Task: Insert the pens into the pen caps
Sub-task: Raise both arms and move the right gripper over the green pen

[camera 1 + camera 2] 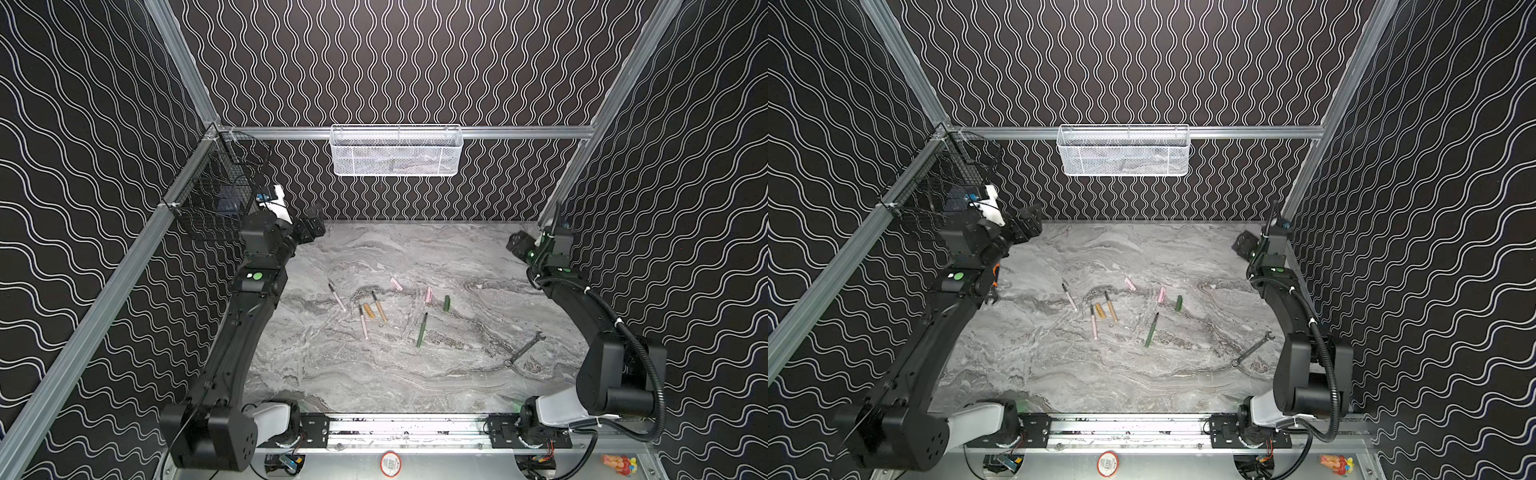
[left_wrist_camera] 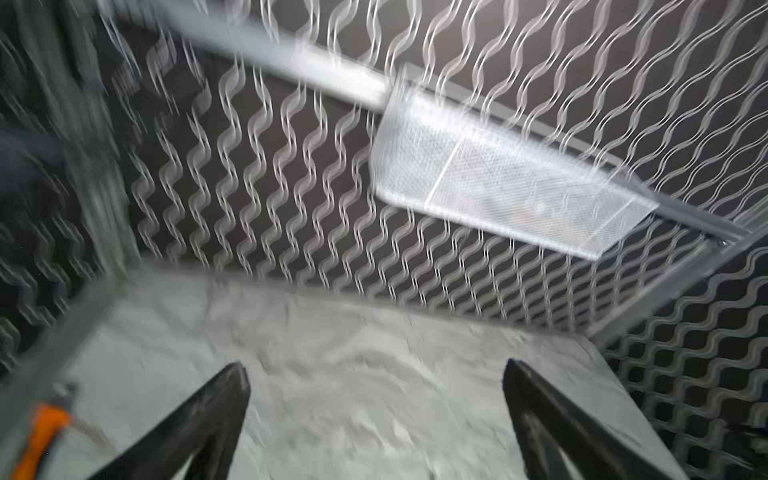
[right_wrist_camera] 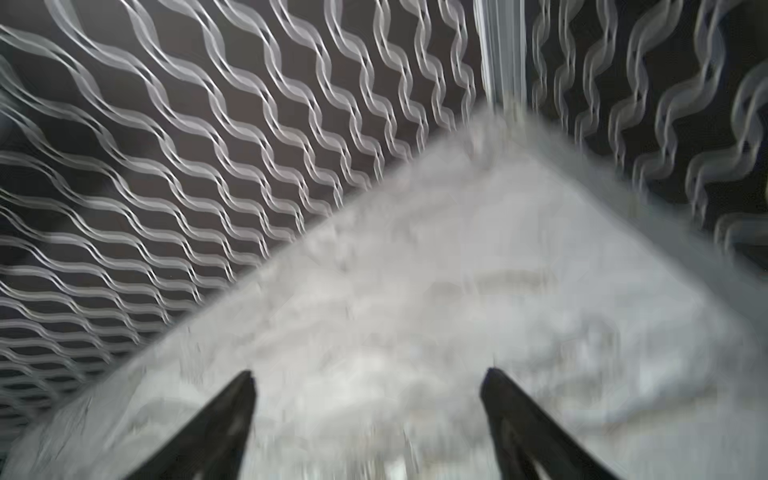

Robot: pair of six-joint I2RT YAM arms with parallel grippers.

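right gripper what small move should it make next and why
Probably bring the right gripper down toward the green cap. Its jaws stand apart and empty by the back corner. That cap lies free on the table, the cap nearest that arm, with the green pen close by.

In both top views the bench (image 1: 374, 374) is open across the lower frame and along the back wall. Pens (image 1: 422, 330) and pen caps (image 1: 446, 303) clutter mid-frame, well apart from the metal wrench (image 1: 524, 350) lying right. A white mesh basket (image 1: 395, 151) overhangs the back edge, and a black wire basket (image 1: 212, 199) hangs at upper left.
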